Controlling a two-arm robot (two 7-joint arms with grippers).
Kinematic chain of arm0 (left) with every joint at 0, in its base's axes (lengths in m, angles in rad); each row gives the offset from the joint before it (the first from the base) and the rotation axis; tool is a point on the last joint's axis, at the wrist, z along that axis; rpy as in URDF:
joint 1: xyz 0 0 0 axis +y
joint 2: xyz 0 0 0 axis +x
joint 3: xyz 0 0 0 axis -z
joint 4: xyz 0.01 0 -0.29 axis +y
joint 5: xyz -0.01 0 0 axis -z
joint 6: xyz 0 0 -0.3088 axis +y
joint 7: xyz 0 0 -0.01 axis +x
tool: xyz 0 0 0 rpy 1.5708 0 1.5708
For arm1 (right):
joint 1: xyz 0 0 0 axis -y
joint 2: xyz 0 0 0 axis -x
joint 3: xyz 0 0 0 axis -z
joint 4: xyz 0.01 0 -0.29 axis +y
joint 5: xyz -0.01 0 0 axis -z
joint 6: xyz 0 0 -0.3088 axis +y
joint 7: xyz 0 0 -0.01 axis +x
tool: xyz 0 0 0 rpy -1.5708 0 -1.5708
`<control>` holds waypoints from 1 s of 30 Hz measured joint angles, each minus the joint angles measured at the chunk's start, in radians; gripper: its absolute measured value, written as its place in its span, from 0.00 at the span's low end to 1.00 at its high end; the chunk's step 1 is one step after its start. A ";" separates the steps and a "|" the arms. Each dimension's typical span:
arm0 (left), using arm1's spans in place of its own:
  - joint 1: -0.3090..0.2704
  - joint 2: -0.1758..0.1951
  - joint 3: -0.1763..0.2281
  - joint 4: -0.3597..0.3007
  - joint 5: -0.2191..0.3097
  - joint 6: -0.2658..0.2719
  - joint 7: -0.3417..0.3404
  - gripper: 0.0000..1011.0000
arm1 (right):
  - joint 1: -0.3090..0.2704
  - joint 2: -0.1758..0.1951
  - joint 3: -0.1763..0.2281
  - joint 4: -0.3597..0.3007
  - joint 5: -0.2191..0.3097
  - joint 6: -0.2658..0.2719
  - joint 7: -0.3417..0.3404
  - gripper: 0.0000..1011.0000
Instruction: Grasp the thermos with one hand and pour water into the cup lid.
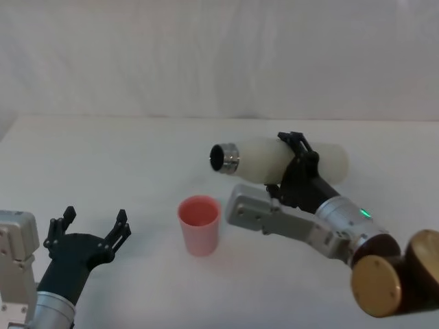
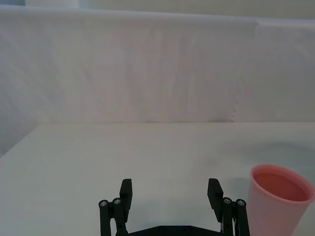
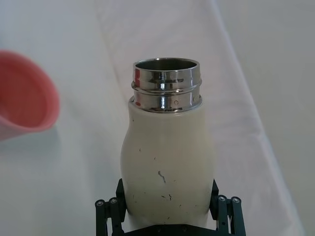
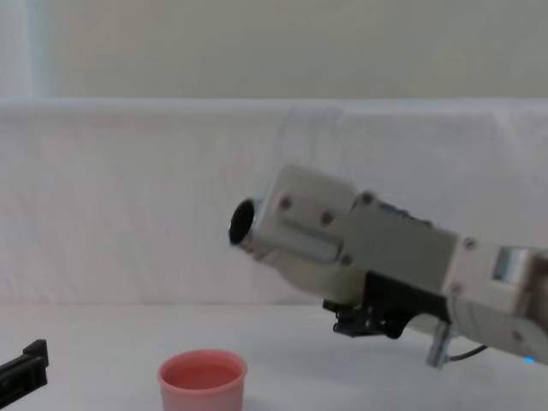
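Nearest the head camera, the right arm's brass-coloured joint (image 1: 376, 284) is cut off by the frame's lower right edge, and from it the silver-grey arm is seen reaching up to the right gripper (image 1: 300, 164), which is clamped around the body of the thermos (image 1: 264, 160). That thermos is held lifted and tipped almost flat, with its open steel neck (image 1: 224, 157) pointed toward the cup lid (image 1: 199, 224) and raised above and just to the right of it; no water can be made out at the neck. In the chest view most of the thermos is hidden behind the arm's boxy wrist (image 4: 318, 224), so that only the dark mouth and part of the cream body are seen. Small dark scuffs are visible on the cream body in the right wrist view, but no brand or writing can be read. Left of the cup lid, well apart, the left gripper (image 1: 94, 229) is held idle with its fingers spread and nothing between them.
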 joint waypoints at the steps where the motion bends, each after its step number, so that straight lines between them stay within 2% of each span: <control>1: 0.000 0.000 0.000 0.000 0.000 0.000 0.000 0.99 | -0.009 0.001 0.008 -0.011 0.013 -0.003 -0.002 0.95; 7: 0.000 0.000 0.000 0.000 0.000 0.000 0.000 0.99 | -0.085 0.001 0.078 -0.081 0.131 -0.025 -0.008 0.95; 9: 0.000 0.000 0.000 0.000 0.000 0.000 0.000 0.99 | -0.098 -0.002 0.093 -0.089 0.159 -0.029 -0.008 0.95; 12: 0.000 0.000 0.000 0.000 0.000 0.000 0.000 0.99 | -0.131 -0.013 0.131 -0.105 0.237 -0.039 -0.006 0.95; 13: 0.000 0.000 0.000 0.000 0.000 0.000 0.000 0.99 | -0.131 -0.013 0.131 -0.105 0.237 -0.039 -0.006 0.95; 15: 0.000 0.000 0.000 0.000 0.000 0.000 0.000 0.99 | -0.148 -0.024 0.155 -0.112 0.296 -0.046 0.003 0.95; 16: 0.000 0.000 0.000 0.000 0.000 0.000 0.000 0.99 | -0.148 -0.024 0.155 -0.112 0.296 -0.046 0.003 0.95; 17: 0.000 0.000 0.000 0.000 0.000 0.000 0.000 0.99 | -0.152 -0.028 0.164 -0.114 0.319 -0.048 0.009 0.95; 18: 0.000 0.000 0.000 0.000 0.000 0.000 0.000 0.99 | -0.160 -0.040 0.185 -0.115 0.375 -0.051 0.023 0.95; 19: 0.000 0.000 0.000 0.000 0.000 0.000 0.000 0.99 | -0.160 -0.040 0.185 -0.115 0.375 -0.051 0.023 0.95; 22: 0.000 0.000 0.000 0.000 0.000 0.000 0.000 0.99 | -0.172 -0.067 0.222 -0.115 0.489 -0.051 0.053 0.95; 27: 0.000 0.000 0.000 0.000 0.000 0.000 0.000 0.99 | -0.177 -0.094 0.251 -0.106 0.595 -0.041 0.088 0.95; 30: 0.000 0.000 0.000 0.000 0.000 0.000 0.000 0.99 | -0.175 -0.120 0.274 -0.088 0.688 -0.025 0.117 0.95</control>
